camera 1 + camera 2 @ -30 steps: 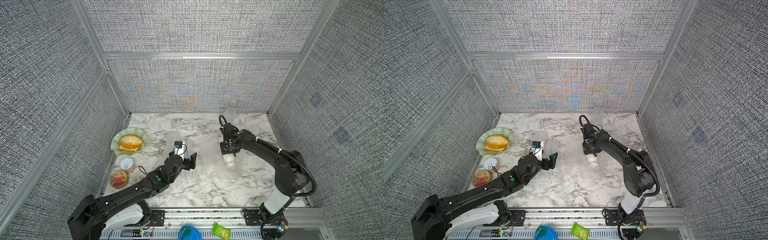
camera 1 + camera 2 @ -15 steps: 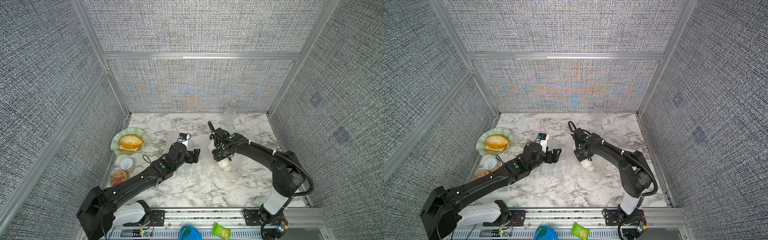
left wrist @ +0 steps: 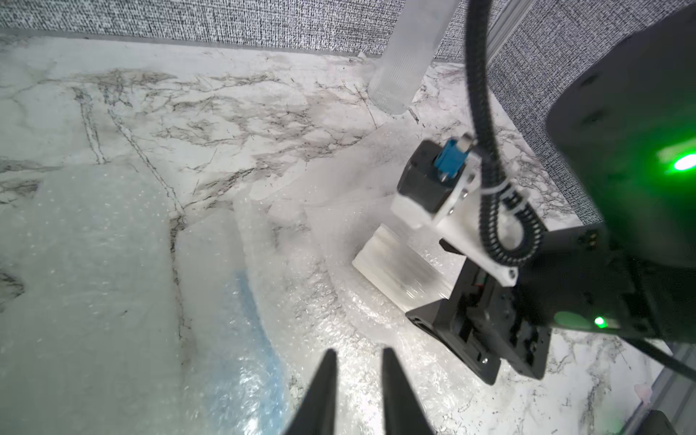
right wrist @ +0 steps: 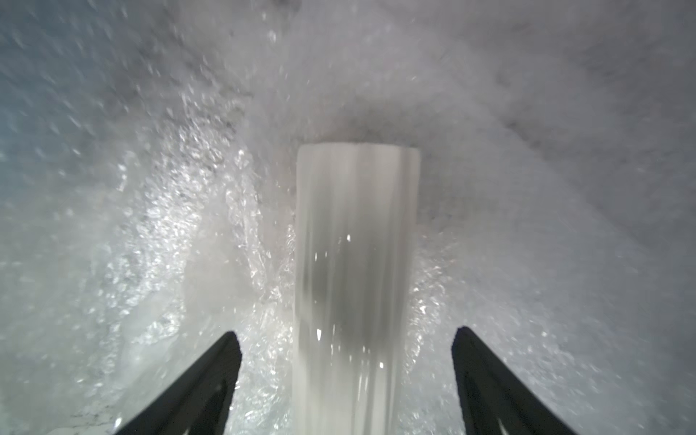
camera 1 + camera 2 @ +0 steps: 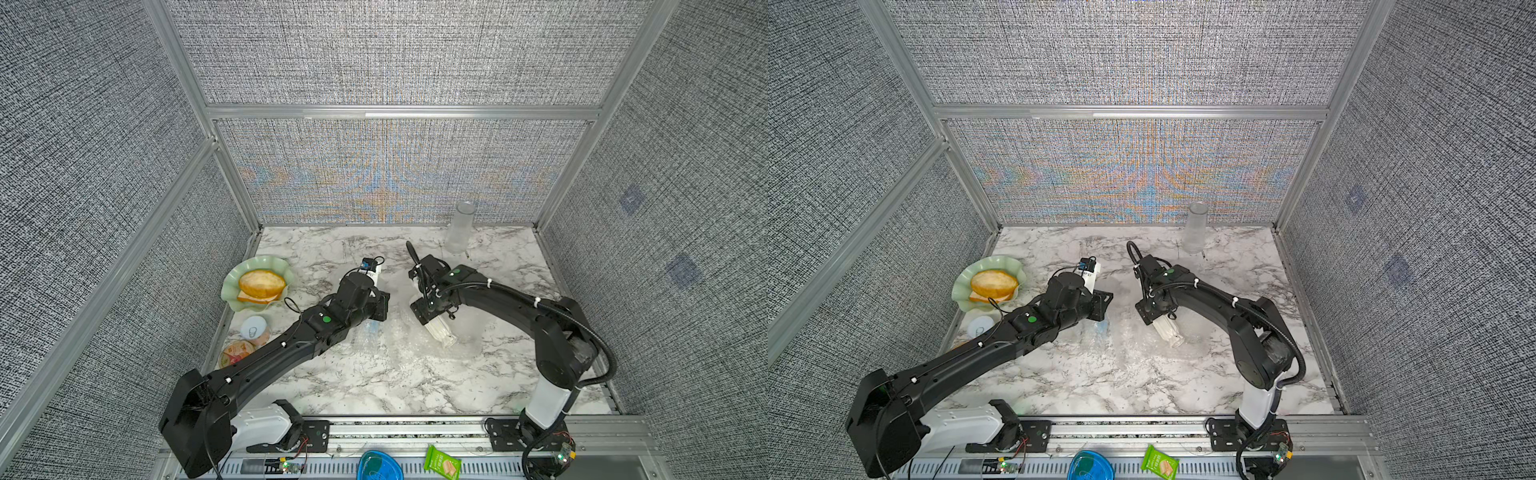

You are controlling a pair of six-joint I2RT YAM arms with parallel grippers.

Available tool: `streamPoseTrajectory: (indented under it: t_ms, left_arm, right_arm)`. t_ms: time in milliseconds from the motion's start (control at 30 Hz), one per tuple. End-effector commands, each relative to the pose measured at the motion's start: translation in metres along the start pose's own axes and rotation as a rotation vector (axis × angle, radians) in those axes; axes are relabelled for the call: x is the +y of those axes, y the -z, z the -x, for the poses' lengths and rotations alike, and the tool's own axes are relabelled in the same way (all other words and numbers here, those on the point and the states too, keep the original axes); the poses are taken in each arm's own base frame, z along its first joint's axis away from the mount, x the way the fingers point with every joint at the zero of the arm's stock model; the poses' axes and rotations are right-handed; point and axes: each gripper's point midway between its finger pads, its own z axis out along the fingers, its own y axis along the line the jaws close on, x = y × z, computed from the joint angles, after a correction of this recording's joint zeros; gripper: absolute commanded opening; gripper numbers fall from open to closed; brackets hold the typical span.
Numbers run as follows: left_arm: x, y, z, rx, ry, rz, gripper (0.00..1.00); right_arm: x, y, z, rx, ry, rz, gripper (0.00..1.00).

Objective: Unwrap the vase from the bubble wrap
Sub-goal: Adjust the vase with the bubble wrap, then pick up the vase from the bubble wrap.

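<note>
Vase (image 5: 441, 331) lies on bubble wrap (image 5: 388, 343) mid-counter (image 5: 374, 386), its long axis 11-to-5 in a top view, in line with the right tool (image 4: 346, 333). That tool's jaws stand wide either side, gripping nothing. Left tool (image 3: 356, 352), at the vase's 9 o'clock, is closed over the bubble wrap; I cannot tell whether it pinches any.

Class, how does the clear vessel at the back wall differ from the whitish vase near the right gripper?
The clear vessel stands upright; the whitish vase lies flat on bubble wrap. The vessel is clear of both arms; the vase lies between the right gripper's open jaws. Both look ribbed.
</note>
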Motion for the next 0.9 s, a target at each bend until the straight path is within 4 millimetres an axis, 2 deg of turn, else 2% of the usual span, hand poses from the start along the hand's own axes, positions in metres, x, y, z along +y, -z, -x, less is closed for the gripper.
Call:
streamPoseTrajectory:
  t_ms: [0,100,233,400,500,633,733,867]
  left_arm:
    - [-0.003,0.001,0.007,0.01,-0.084,-0.002,0.0]
    - [-0.01,-0.004,0.016,0.025,-0.167,-0.013,0.0]
    - [-0.031,-0.017,0.021,0.084,-0.299,-0.099,0.0]
    - [-0.063,-0.039,0.011,0.205,-0.466,-0.279,0.0]
    - [-0.07,-0.054,0.003,0.253,-0.548,-0.313,0.0]
    - [-0.083,-0.074,-0.02,0.28,-0.777,-0.307,0.0]
    - [-0.093,-0.088,-0.046,0.314,-0.977,-0.313,0.0]
    - [-0.105,-0.097,-0.08,0.358,-1.228,-0.409,0.0]
  right_arm:
    - [-0.022,0.029,0.02,-0.11,-0.165,-0.012,0.83]
    - [-0.052,0.051,0.018,-0.176,-0.346,-0.04,0.83]
    - [-0.075,0.055,-0.009,-0.19,-0.529,-0.044,0.83]
    - [-0.079,0.046,-0.051,-0.149,-0.65,-0.039,0.83]
    - [-0.08,0.045,-0.069,-0.153,-0.705,-0.026,0.83]
    - [-0.087,0.045,-0.091,-0.17,-0.778,-0.029,0.83]
    - [-0.096,0.05,-0.102,-0.199,-0.843,-0.023,0.82]
    - [-0.105,0.057,-0.113,-0.24,-0.93,-0.01,0.82]
